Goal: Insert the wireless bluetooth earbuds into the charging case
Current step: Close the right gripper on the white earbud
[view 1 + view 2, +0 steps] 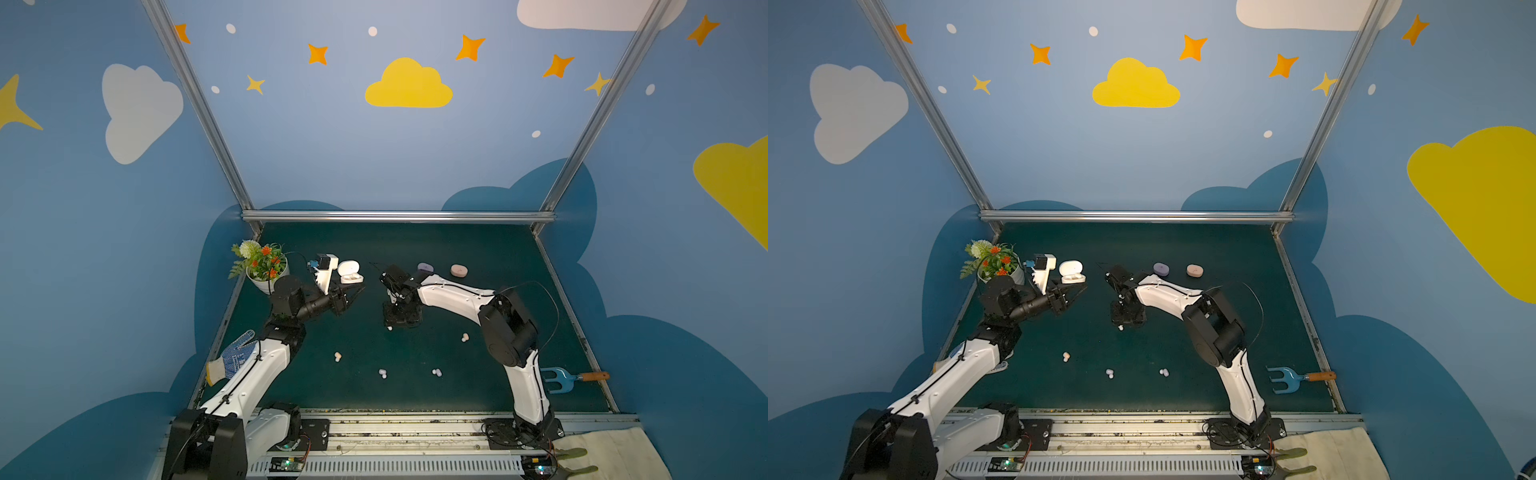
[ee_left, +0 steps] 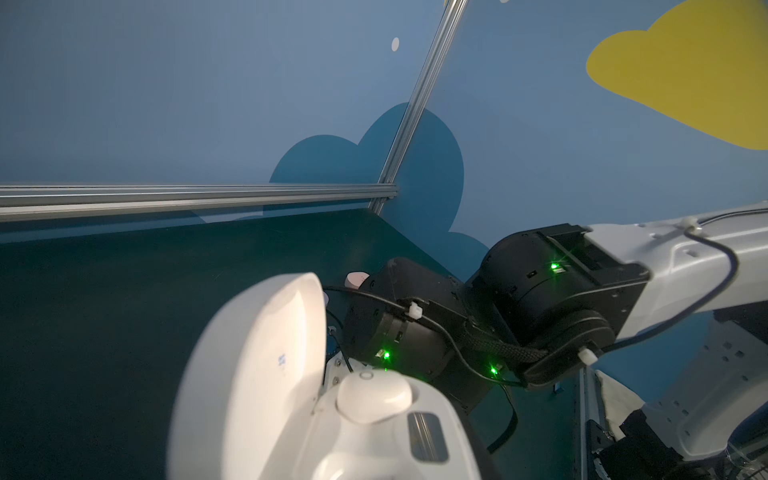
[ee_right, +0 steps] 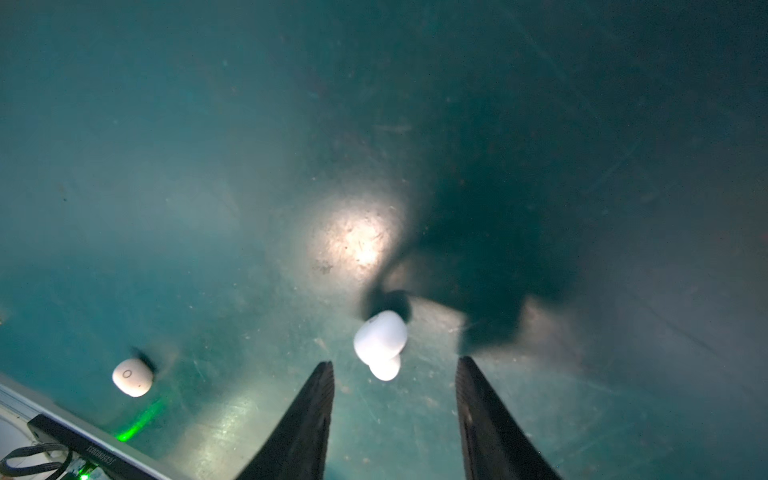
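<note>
Found right gripper [image 3: 395, 363] pointed down at dark green table mat [image 3: 208, 166], jaws partly apart, holding nothing. Noted small white bean-shaped plastic earbud [image 3: 380, 343] on the mat just beyond its fingertips [image 3: 324, 378], in line with the gap, touching neither. Logged second pale earbud [image 3: 132, 377] well off to one side of that gripper. Found left gripper [image 1: 355, 292] closed on base of open white plastic charging case [image 2: 257, 374], one white earbud [image 2: 374, 397] seated inside.

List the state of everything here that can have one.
white charging case: lid open, one earbud seated.
lavender charging case: closed.
pink charging case: closed.
left tool: shut, at the white charging case.
right tool: open, astride a loose white earbud.
</note>
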Action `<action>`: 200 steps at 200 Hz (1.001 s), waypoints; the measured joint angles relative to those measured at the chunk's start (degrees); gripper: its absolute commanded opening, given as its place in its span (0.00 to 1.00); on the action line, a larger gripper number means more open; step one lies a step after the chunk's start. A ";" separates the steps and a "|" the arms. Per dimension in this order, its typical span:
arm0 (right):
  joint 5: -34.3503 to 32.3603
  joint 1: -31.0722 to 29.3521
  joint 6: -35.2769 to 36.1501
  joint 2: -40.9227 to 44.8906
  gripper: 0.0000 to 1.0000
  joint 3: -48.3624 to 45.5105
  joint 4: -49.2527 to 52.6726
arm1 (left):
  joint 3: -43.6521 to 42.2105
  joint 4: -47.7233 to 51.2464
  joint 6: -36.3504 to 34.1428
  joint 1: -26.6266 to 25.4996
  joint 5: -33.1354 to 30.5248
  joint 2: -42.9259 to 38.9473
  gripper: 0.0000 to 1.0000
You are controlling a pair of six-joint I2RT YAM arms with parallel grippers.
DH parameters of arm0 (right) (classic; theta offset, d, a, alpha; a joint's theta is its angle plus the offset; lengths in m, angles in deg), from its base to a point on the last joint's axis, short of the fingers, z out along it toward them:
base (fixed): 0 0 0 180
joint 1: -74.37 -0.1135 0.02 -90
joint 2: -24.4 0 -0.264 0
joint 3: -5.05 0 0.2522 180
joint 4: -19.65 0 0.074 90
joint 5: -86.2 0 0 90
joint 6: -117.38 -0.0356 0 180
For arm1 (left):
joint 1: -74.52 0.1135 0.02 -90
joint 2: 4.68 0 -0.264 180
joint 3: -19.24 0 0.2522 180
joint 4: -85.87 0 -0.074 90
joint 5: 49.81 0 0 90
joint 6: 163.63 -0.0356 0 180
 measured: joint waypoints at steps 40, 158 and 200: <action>-0.24 -0.28 -0.04 -1.27 0.44 2.08 0.70 | 0.00 0.00 0.00 0.11 0.02 0.00 0.23; -1.55 -0.96 -0.15 -5.14 0.32 6.73 4.17 | 0.00 0.00 0.42 0.15 0.02 0.00 0.23; -2.51 -1.07 -0.13 -5.92 0.24 7.76 5.75 | 0.00 0.00 0.44 0.15 0.02 0.00 0.23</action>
